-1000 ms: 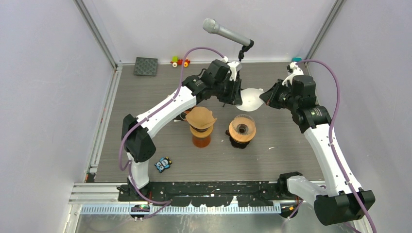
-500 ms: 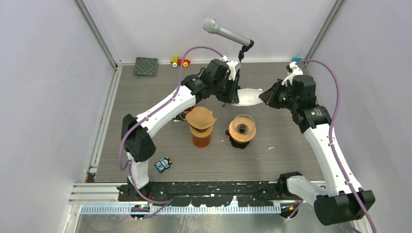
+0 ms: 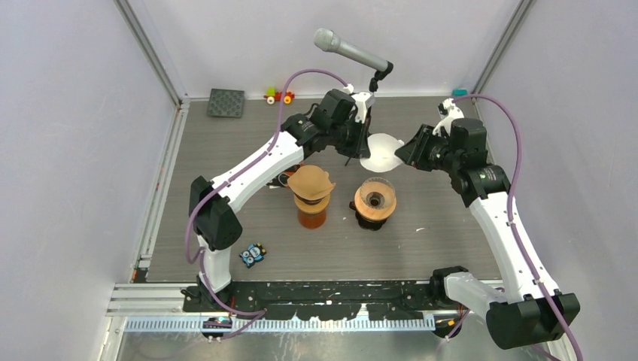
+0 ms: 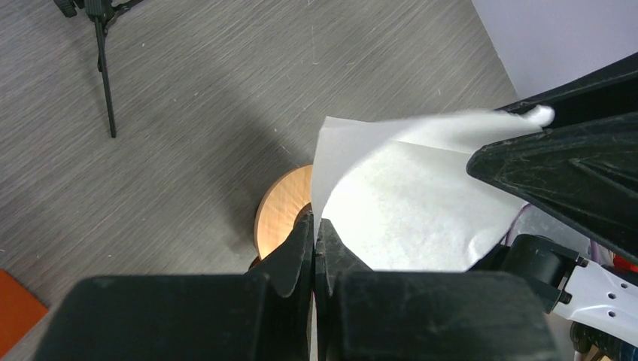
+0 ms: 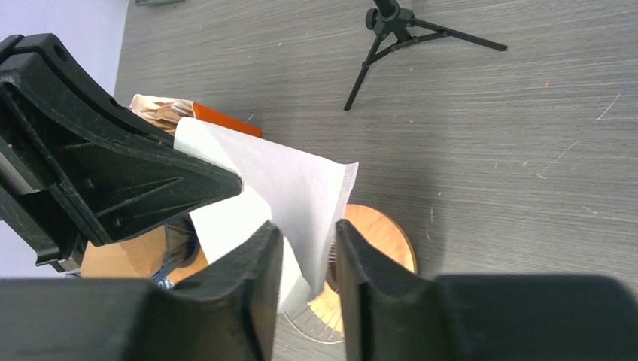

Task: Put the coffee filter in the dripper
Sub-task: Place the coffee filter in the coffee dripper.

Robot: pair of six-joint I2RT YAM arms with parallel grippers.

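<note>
A white paper coffee filter [image 3: 382, 150] hangs in the air between my two grippers, above and behind the dripper [image 3: 375, 200]. My left gripper [image 3: 366, 147] is shut on the filter's left edge; the left wrist view shows its jaws [image 4: 314, 222] pinched on the paper [image 4: 406, 203]. My right gripper [image 3: 404, 153] is at the filter's right edge. In the right wrist view its jaws [image 5: 308, 229] stand apart with a flap of the filter [image 5: 286, 180] between them. The dripper's wooden ring [image 5: 380, 233] shows below, and in the left wrist view [image 4: 280, 214].
A stack of brown filters on an orange holder [image 3: 310, 186] stands left of the dripper. A microphone on a tripod [image 3: 350, 51] stands at the back; its legs show in the right wrist view [image 5: 410, 30]. A small owl toy [image 3: 254, 254], a black pad [image 3: 226, 102] and a toy car [image 3: 279, 95] lie further off.
The right gripper has shifted slightly left toward the left gripper. The filter between them has changed from a flattened sheet to a fuller, rounder shape.
</note>
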